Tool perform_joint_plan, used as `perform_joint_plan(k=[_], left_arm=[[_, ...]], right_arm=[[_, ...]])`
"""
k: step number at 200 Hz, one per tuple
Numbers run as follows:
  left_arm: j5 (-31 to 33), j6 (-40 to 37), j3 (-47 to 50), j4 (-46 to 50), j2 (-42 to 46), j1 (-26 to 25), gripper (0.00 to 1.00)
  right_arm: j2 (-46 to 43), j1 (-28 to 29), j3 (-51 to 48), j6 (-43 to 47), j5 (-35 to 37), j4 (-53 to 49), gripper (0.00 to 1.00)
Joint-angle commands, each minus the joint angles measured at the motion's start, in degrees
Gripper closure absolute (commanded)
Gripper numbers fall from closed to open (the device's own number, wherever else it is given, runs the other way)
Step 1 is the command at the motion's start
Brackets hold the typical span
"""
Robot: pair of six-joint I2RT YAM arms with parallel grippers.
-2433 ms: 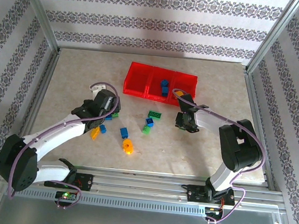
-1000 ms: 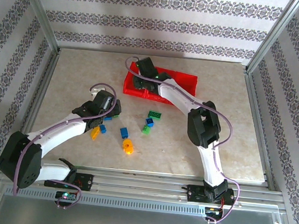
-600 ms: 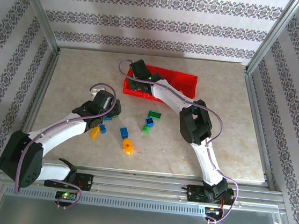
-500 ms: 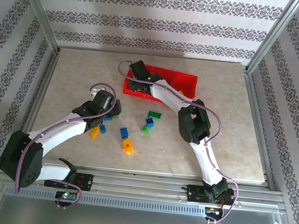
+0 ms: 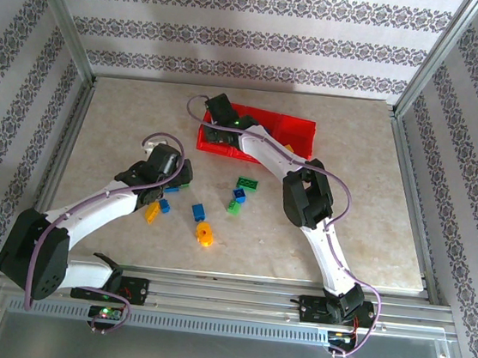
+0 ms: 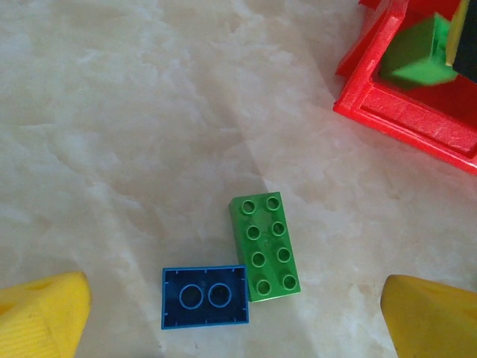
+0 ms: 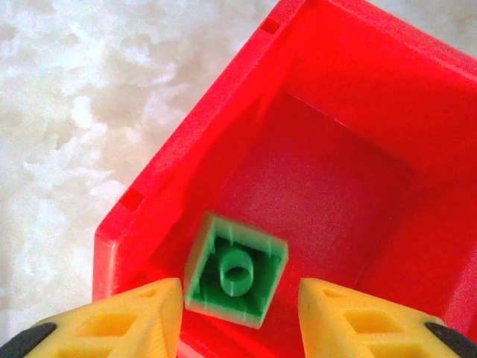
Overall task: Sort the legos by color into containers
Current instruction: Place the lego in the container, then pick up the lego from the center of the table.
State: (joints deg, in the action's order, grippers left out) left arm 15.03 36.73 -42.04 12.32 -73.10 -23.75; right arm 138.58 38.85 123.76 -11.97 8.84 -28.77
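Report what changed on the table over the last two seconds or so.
The right arm swung from mid-table to the left-end compartment of the red tray. The right claw, shut before, has opened and let go a small green brick into it. The left claw stayed open over a long green brick and a blue brick; the loose bricks on the table did not move.

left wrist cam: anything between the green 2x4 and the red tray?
Bare tabletop between green 2x4 and red tray, per left wrist view.

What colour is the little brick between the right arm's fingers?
Green: the brick shows best in the right wrist view.
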Motion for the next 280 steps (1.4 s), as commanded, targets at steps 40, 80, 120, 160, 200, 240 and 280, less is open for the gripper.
perform_joint_plan(k=[40,80,120,160,200,240,280], left_arm=[[0.7,-0.65,-0.4,0.72,0.86,1.53,0.0],[1.36,-1.48,0.22,1.53,2.67,2.42,0.0],[0.25,-2.18,0.43,2.43,3.39,3.43,0.0],[-0.94,-2.8,0.34,3.38,3.97,3.79,0.0],[-1.57,-2.81,0.22,3.24,4.55,3.98,0.0],[-1.83,-2.27,0.57,2.51,4.2,4.08,0.0],[-1.93,-2.01,0.39,2.37,3.44,4.1,0.0]], right_arm=[[-4.25,0.13,-0.48,-0.05,1.97,-1.64,0.51],[-12.33,0.05,-9.65,-2.8,2.67,1.31,0.42],[-22.31,0.0,-22.69,-6.45,4.12,4.2,0.33],[-31.67,-0.16,-35.8,-11.51,5.18,4.57,0.21],[-38.54,-0.16,-45.97,-17.3,5.13,3.57,0.02],[-41.07,-0.22,-51.8,-24.04,4.18,2.23,0.02],[-37.13,-0.17,-51.01,-28.02,2.89,-0.24,0.02]])
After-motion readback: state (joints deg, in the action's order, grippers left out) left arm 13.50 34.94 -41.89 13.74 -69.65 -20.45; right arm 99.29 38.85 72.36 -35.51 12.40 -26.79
